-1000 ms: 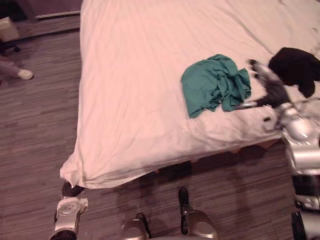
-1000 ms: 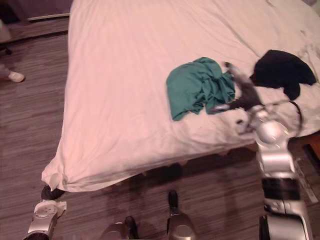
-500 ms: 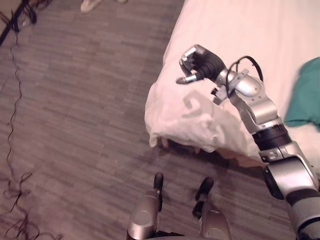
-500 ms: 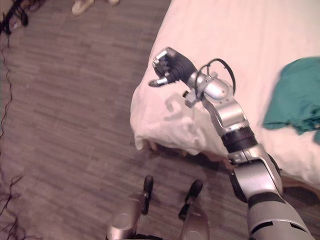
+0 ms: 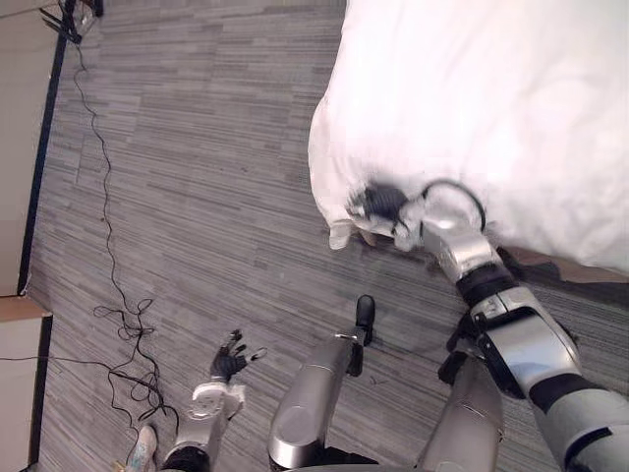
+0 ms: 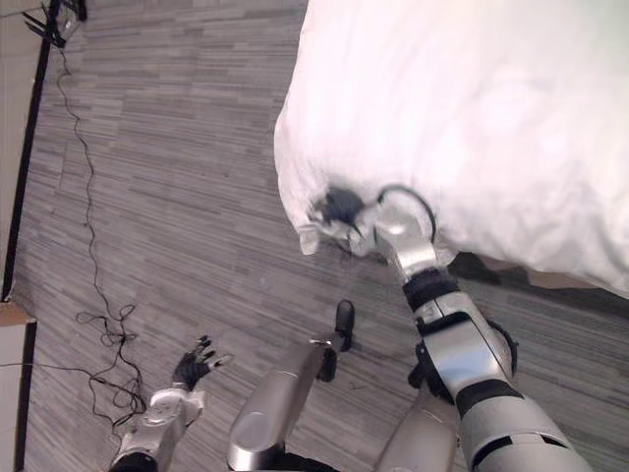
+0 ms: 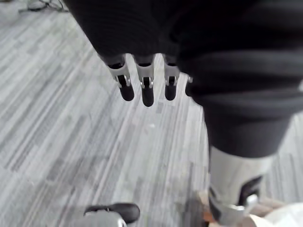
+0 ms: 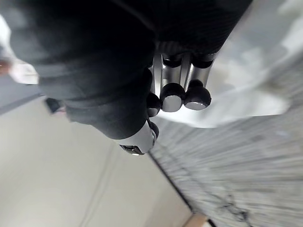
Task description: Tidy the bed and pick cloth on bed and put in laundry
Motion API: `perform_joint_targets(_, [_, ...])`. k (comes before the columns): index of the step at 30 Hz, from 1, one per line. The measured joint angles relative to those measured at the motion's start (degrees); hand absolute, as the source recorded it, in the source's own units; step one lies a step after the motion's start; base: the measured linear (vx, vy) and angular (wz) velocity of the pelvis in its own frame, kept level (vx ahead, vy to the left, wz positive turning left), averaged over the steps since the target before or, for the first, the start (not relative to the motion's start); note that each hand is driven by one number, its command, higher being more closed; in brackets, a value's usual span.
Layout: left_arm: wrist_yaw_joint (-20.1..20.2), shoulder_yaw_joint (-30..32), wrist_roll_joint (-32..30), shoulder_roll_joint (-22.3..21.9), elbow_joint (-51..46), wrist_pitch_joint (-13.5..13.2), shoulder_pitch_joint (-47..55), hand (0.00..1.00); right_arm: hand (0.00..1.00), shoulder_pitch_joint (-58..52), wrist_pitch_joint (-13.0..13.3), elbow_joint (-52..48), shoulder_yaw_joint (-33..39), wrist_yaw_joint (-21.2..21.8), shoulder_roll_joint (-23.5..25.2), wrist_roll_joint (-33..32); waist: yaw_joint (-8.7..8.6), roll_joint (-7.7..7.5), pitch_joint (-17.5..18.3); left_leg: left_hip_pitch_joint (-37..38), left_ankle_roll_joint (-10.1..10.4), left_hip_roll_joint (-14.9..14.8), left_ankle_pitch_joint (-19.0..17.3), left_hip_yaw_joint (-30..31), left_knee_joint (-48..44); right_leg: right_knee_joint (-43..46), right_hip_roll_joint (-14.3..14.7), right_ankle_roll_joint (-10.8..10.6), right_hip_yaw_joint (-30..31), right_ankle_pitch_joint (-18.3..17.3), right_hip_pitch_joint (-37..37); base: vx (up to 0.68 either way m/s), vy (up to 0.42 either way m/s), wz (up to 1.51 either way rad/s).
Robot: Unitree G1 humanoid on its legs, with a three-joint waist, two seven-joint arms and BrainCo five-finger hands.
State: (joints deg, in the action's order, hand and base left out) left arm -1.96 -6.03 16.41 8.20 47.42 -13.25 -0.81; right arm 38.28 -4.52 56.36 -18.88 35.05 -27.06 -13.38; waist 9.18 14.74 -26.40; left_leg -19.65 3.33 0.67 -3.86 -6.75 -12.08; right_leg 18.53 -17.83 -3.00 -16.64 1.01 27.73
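The robot's right hand (image 5: 378, 204), fingers curled round the sheet, is at the corner of the white-sheeted bed (image 5: 472, 88), where the white sheet's loose corner (image 5: 339, 234) droops toward the grey plank floor (image 5: 197, 197). The left hand (image 5: 232, 360) hangs open, low. Best to hold that drooping corner firmly while pulling it taut.

A white sheet (image 6: 462, 108) covers the bed (image 5: 511, 88) smoothly; its corner bunches and hangs over the edge (one small fold dangles lowest) — just above the floor (image 5: 197, 206); the floor is grey, striped planks.

Head eyes look down, apparently sharing the bed (image 5: 472, 98).
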Motion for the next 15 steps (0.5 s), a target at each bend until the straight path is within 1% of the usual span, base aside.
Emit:
perform_joint_targets(1, [-0.1,1.0,0.5,0.0,-1.0,0.2,0.9,0.0,1.0,-3.4,1.4,-5.1,-2.1,2.0,-0.1,-0.1,-2.37,-0.69,-0.5,3.1,0.2,-0.8,-0.6,-0.7,0.2,-1.4,1.1,-0.1,0.2,0.1,-3.2,0.12,0.001,-0.46])
perform_joint_targets(2, [-0.2,2.4,0.5,0.1,-2.6,1.2,1.0,0.0,1.0,-6.5,3.4,-13.3,-4.1,3.6,0.2,-0.3,-4.04,-1.49,-1.0,5.9,0.5,-1.9,-1.3,-1.3,0.4,-3.0,2.3,-0.1,0.3,0.2,-6.2,0.13,-0.005,-0.62])
perform_joint_targets(3, [-0.4,3.4,0.5,0.5,-4.0,2.0,0.9,0.0,1.0,-8.2,4.9,-19.7,-5.6,4.7,1.3,-0.4,-4.72,-2.43,-1.7,8.1,1.0,-2.9,-1.7,-2.1,1.0,-4.4,3.6,0.1,0.7,0.5,-8.3,0.09,-0.017,-0.56])
perform_joint_targets(4, [-0.6,4.1,0.5,0.9,-5.0,2.5,0.9,0.0,1.0,-9.0,5.7,-24.6,-7.0,5.3,2.7,-0.5,-5.3,-3.29,-2.1,9.4,1.4,-3.7,-1.9,-2.6,1.3,-5.7,4.6,0.4,0.9,0.7,-9.7,0.07,-0.043,-0.58])
perform_joint_targets(5, [-1.0,4.4,0.5,1.8,-5.8,3.1,0.6,0.0,1.0,-10.0,6.4,-31.1,-9.4,5.5,5.1,-1.0,-5.94,-4.49,-2.6,11.2,1.9,-5.0,-2.2,-3.5,1.7,-7.8,6.1,0.7,0.9,1.0,-11.7,0.06,-0.075,-0.56])
perform_joint_targets(6, [-1.8,4.4,0.5,2.5,-5.9,4.2,-0.1,0.0,1.0,-10.6,7.1,-36.2,-11.8,5.2,7.7,-2.0,-6.09,-5.68,-2.4,12.6,2.4,-6.2,-2.5,-4.3,2.0,-9.6,7.4,1.1,0.6,1.3,-13.3,0.07,-0.087,-0.47])
perform_joint_targets(7, [-2.3,4.4,0.5,2.7,-5.8,4.7,-0.5,0.0,1.0,-10.9,7.5,-38.0,-13.1,4.9,8.9,-2.7,-6.09,-6.07,-2.3,13.3,2.6,-6.8,-2.6,-4.6,2.1,-10.2,8.1,1.4,0.4,1.9,-14.2,0.11,-0.105,-0.35])
perform_joint_targets(8, [-3.3,4.3,0.5,2.7,-5.5,5.4,-1.1,0.0,1.0,-10.9,8.3,-40.5,-14.9,3.6,11.4,-3.1,-6.1,-7.11,-2.0,15.3,2.9,-7.8,-2.8,-5.1,2.3,-11.3,9.3,1.5,0.2,1.9,-16.4,0.09,-0.082,-0.15])
perform_joint_targets(10, [-4.3,4.3,0.1,2.4,-4.9,5.9,-1.4,0.0,1.0,-10.5,9.5,-42.1,-14.4,-0.2,14.0,-5.3,-6.11,-8.37,-1.2,17.6,2.9,-8.8,-2.8,-5.9,3.0,-12.0,10.3,1.6,-0.1,1.9,-18.8,0.09,-0.071,-0.06])
perform_joint_targets(11, [-4.5,4.3,-0.2,2.3,-4.6,6.2,-1.4,0.0,1.0,-10.2,9.9,-42.1,-13.5,-1.4,14.6,-5.7,-6.1,-8.78,-0.8,18.2,2.9,-9.0,-2.8,-6.3,3.0,-12.2,10.5,1.6,-0.1,1.9,-19.3,0.08,-0.045,-0.08])
perform_joint_targets(12, [-5.0,4.3,-1.1,2.3,-3.8,6.7,-1.3,0.0,1.0,-9.4,10.6,-41.9,-10.6,-4.4,15.8,-6.1,-5.96,-9.8,0.0,19.2,2.9,-9.2,-2.8,-7.1,2.9,-12.2,10.7,1.6,0.0,1.9,-20.2,0.06,-0.015,-0.11])
perform_joint_targets(14, [-5.6,3.9,-2.3,2.0,-2.9,7.8,-1.4,0.0,1.0,-6.8,12.0,-41.4,-3.9,-9.8,16.0,-7.0,-6.07,-10.56,0.5,20.0,3.1,-9.2,-3.0,-7.5,1.6,-11.2,10.5,1.5,0.1,1.8,-20.9,0.01,0.022,-0.12])
perform_joint_targets(15, [-5.6,3.5,-2.8,1.8,-2.8,8.1,-1.5,0.0,1.0,-3.8,12.4,-39.4,0.3,-12.6,15.6,-7.0,-6.14,-10.58,0.4,19.5,3.0,-9.2,-4.0,-7.7,-0.6,-9.3,9.9,1.4,0.4,1.0,-20.3,-0.07,0.065,-0.17])
